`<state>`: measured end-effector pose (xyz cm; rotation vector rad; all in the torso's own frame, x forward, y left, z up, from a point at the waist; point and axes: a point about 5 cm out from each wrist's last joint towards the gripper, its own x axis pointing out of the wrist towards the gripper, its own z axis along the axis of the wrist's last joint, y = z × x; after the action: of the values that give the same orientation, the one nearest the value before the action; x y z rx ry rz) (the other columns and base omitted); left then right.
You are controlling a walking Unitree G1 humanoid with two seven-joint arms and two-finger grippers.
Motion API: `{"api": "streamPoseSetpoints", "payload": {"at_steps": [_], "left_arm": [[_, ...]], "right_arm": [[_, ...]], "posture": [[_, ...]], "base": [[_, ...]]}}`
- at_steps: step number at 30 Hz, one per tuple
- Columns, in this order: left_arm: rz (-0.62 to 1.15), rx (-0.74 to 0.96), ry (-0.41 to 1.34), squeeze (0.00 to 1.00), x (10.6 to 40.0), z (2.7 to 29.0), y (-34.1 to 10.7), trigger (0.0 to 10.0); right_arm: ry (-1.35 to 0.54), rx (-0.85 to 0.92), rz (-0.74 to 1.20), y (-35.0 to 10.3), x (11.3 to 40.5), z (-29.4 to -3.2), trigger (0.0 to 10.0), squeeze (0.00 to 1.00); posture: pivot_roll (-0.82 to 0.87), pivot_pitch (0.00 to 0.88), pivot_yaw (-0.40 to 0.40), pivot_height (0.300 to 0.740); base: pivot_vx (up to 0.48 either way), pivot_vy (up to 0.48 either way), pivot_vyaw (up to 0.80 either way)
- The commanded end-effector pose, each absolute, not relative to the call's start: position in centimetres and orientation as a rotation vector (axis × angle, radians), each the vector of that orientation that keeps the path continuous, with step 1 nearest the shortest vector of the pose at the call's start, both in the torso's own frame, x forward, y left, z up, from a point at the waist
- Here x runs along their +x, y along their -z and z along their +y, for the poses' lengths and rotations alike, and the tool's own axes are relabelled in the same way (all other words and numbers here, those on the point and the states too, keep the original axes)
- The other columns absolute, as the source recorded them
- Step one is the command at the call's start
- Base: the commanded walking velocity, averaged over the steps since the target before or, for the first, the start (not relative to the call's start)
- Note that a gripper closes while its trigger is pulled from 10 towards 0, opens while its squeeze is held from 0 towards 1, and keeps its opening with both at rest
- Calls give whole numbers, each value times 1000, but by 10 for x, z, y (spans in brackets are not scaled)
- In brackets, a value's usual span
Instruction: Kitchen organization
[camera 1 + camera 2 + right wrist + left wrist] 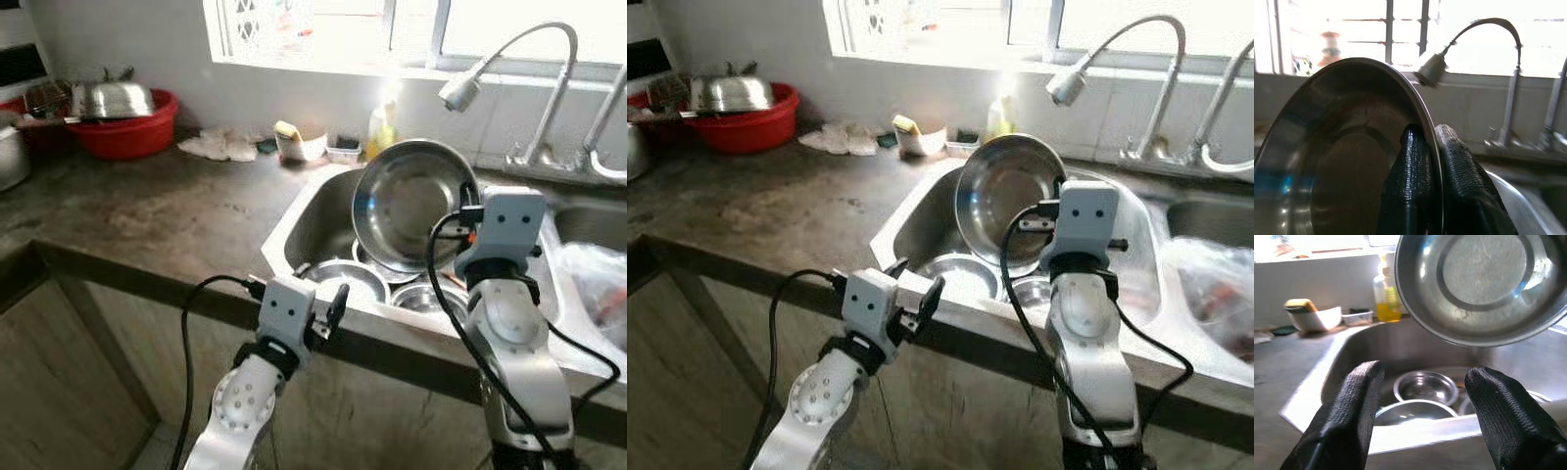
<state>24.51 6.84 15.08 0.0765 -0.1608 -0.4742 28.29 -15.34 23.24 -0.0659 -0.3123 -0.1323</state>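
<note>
Steel bowl (pixel 411 204) hangs tilted above the sink (pixel 304 220), where smaller bowls (pixel 345 282) lie. Left gripper (pixel 1420 396) hovers at the sink's front edge, fingers spread and empty. Right gripper (pixel 1432 161) pinches the bowl's rim.
</note>
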Motion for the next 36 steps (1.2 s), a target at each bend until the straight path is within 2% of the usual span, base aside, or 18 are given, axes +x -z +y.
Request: {"api": "streamPoseSetpoints", "payload": {"at_steps": [1,5,14,18,26,35,36], "left_arm": [[-158,86,458,0,246,73,-151,10000],[-138,81,457,0,247,72,-149,10000],[-129,71,459,0,244,70,-147,10000],[-127,66,453,0,240,71,-147,10000],[-116,64,429,0,234,74,-148,10000],[-98,58,402,0,228,77,-149,10000],[-97,58,392,0,227,79,-149,10000]], "right_arm": [[98,-50,-311,-237,286,-149,10000,0],[80,-75,-201,-228,301,-154,10000,0],[127,-192,-135,-232,332,-173,10000,0],[53,-220,14,-214,352,-172,10000,0],[40,-73,127,-201,377,-177,10000,0],[4,21,259,-178,388,-170,10000,0],[-10,31,275,-174,388,-168,10000,67]], "posture": [[99,1,-33,740],[98,5,-36,740],[99,23,-49,740],[107,37,-56,740],[125,82,-76,740],[135,125,-96,740],[143,131,-106,740]], "base": [[266,0,0],[0,0,0],[0,0,0],[0,0,0],[0,0,0],[0,0,0],[0,0,0]]}}
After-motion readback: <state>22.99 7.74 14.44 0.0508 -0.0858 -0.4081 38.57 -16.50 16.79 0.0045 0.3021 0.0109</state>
